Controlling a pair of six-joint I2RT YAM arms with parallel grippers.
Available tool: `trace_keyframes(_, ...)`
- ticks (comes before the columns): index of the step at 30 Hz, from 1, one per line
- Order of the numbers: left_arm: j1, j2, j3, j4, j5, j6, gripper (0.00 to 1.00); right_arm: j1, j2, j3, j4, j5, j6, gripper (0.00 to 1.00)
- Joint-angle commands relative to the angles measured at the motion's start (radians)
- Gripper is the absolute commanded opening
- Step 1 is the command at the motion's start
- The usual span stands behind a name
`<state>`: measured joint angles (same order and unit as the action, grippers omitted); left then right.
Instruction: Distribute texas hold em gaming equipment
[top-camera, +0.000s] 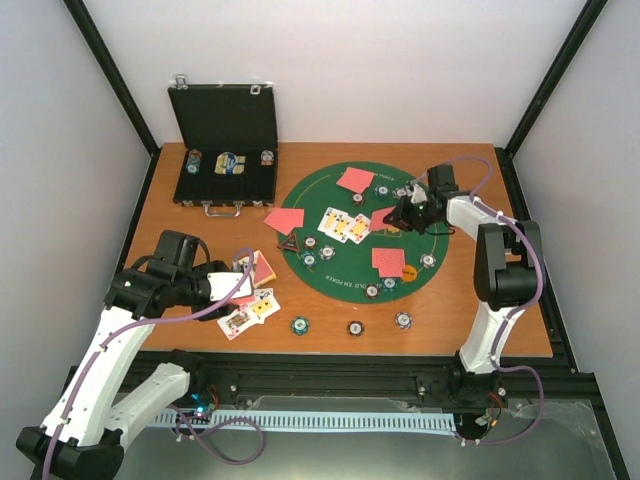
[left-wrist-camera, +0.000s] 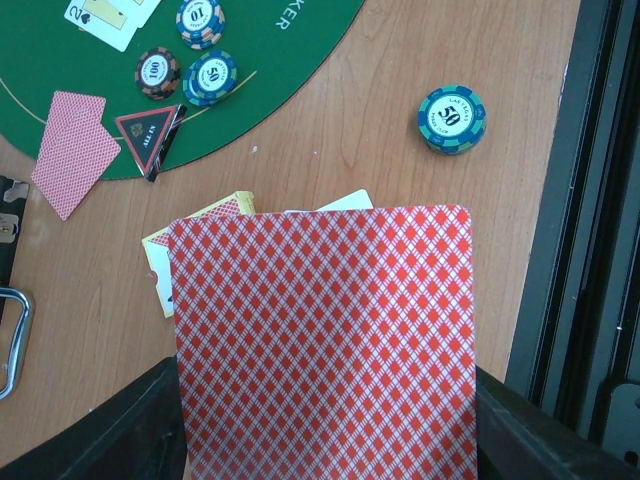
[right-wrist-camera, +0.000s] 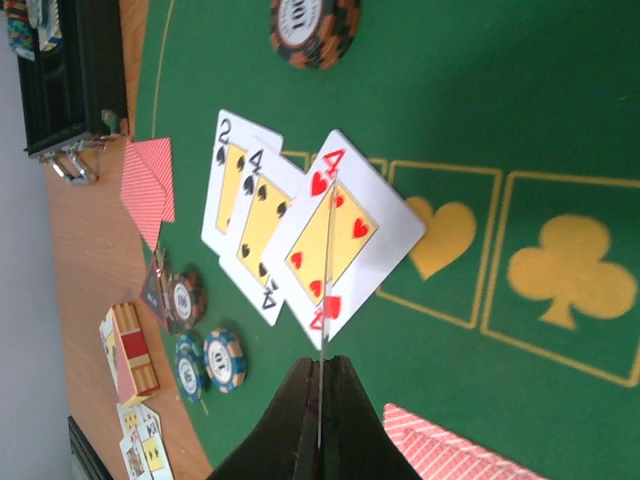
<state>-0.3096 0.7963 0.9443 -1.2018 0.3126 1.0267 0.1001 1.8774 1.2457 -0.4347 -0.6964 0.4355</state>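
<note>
Left end effector (top-camera: 236, 280): mine, holding a red-backed card (left-wrist-camera: 320, 340), its back facing my wrist camera, above the wooden surface (left-wrist-camera: 350, 160).
Just beneath it: a loose stack of cards (left-wrist-camera: 195, 235) peeks out from behind the held card.
Ahead, to the right: a teal 50 chip (left-wrist-camera: 452, 118) sits alone on the surface.
Ahead, to the left: the triangle marker (left-wrist-camera: 148, 132) lies at the rim of the green felt mat (left-wrist-camera: 290, 50). A brown 100 chip (left-wrist-camera: 157, 72) and a blue chip (left-wrist-camera: 210, 77) lie just beyond it.
Right end effector (right-wrist-camera: 320, 400): mine, fingers pressed together on an edge-on card (right-wrist-camera: 322, 300) over the mat.
Just ahead of it: the 4 of hearts (right-wrist-camera: 345, 225), 4 of spades (right-wrist-camera: 262, 225) and 2 of spades (right-wrist-camera: 232, 175) are fanned face up and overlapping.
Farther ahead: a far 100 chip (right-wrist-camera: 312, 25) lies on the mat.
Far ahead-left: the black case (right-wrist-camera: 70, 90) stands off the mat.
</note>
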Motion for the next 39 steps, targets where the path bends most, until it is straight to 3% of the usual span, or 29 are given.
trace_keyframes(1,-0.003,-0.004,0.028,0.007,0.011,0.021,0.33,-0.033,0.055,0.047,-0.013,-0.025,-0.038,0.03)
trace_keyframes(9,-0.003,-0.001,0.031,0.007,0.008,0.023,0.33,-0.036,0.141,0.082,-0.01,-0.013,-0.029,0.03)
trace_keyframes(11,-0.003,0.001,0.034,0.008,0.009,0.023,0.33,-0.037,0.147,0.103,-0.042,0.032,-0.036,0.12)
trace_keyframes(13,-0.003,0.002,0.035,0.008,0.013,0.023,0.33,-0.036,0.139,0.119,-0.079,0.092,-0.042,0.33)
trace_keyframes(18,-0.003,-0.003,0.038,0.005,0.021,0.018,0.33,-0.036,0.092,0.156,-0.174,0.271,-0.057,0.59)
trace_keyframes(23,-0.003,-0.008,0.039,0.002,0.023,0.017,0.33,-0.035,0.027,0.155,-0.254,0.492,-0.053,0.73)
trace_keyframes(27,-0.003,-0.008,0.037,0.002,0.022,0.02,0.33,-0.015,-0.156,0.029,-0.178,0.42,-0.015,0.79)
trace_keyframes(31,-0.003,0.002,0.044,0.007,0.025,0.019,0.33,0.115,-0.334,-0.075,-0.067,0.265,0.069,0.87)
trace_keyframes(39,-0.003,0.007,0.051,0.007,0.035,-0.001,0.33,0.559,-0.504,-0.208,0.178,0.157,0.306,0.91)
